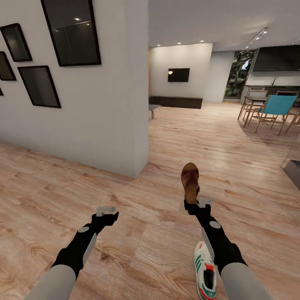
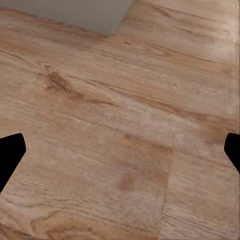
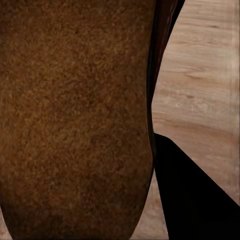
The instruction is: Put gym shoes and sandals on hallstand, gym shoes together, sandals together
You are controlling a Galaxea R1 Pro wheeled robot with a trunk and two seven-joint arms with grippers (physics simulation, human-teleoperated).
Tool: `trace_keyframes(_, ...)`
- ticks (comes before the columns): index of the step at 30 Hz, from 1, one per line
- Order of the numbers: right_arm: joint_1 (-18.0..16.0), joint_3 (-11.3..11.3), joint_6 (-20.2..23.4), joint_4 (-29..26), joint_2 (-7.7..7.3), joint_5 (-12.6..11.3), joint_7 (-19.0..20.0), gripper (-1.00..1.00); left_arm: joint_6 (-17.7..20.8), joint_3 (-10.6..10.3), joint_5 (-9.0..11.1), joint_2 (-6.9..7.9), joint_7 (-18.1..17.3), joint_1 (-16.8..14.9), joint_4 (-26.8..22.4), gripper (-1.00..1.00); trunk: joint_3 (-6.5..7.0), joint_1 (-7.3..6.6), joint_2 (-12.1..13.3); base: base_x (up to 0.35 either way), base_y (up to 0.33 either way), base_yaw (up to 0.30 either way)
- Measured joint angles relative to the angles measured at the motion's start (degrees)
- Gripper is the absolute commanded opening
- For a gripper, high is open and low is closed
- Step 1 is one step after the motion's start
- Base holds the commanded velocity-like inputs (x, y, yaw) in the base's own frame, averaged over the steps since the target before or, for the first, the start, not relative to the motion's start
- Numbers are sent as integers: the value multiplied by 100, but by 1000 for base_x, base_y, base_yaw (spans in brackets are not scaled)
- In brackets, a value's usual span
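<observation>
While the left gripper (image 1: 107, 213) hangs empty over the floor (image 1: 50, 196), its two fingers set wide apart at the edges of the left wrist view with only bare planks between them, the work is on the other side. To its right, past the corner of a white wall (image 1: 104, 125) hung with dark frames (image 1: 71, 31), the right gripper (image 1: 194, 203) is clamped on the heel end of a brown sandal (image 1: 190, 181), which stands up and away from the arm, clear of the floor; in the right wrist view the brown sole (image 3: 75, 120) sits pressed against one dark finger (image 3: 195, 200). Just below that arm, a white sneaker (image 1: 205, 271) with green stripes lies on the floor.

The step in hand looks like carrying the sandal to the rack, which is not in sight here. To do it well, I would keep the grip firm and the wrist steady, since the sandal is held only by one end and could swing or slip as the base turns. I would steer clear of the wall corner, and set the sandal down fully on a shelf with room beside it for its mate.

Counted here: one sandal, one sneaker, two grippers.
</observation>
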Motion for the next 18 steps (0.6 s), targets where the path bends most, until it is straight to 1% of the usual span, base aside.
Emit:
trace_keyframes(4,1,1,0,0,0,0,0,-100,2,3,-1,-2,1,-1,-3,100,16,0,0,74,-143,-278)
trace_keyframes(13,0,1,0,0,-1,0,0,-100,3,-2,-1,-9,1,-1,-5,100,52,1,0,9,-30,-278)
trace_keyframes(18,0,0,1,0,0,0,0,-100,-6,-3,-1,-18,0,0,-5,100,72,1,0,0,-206,-278)
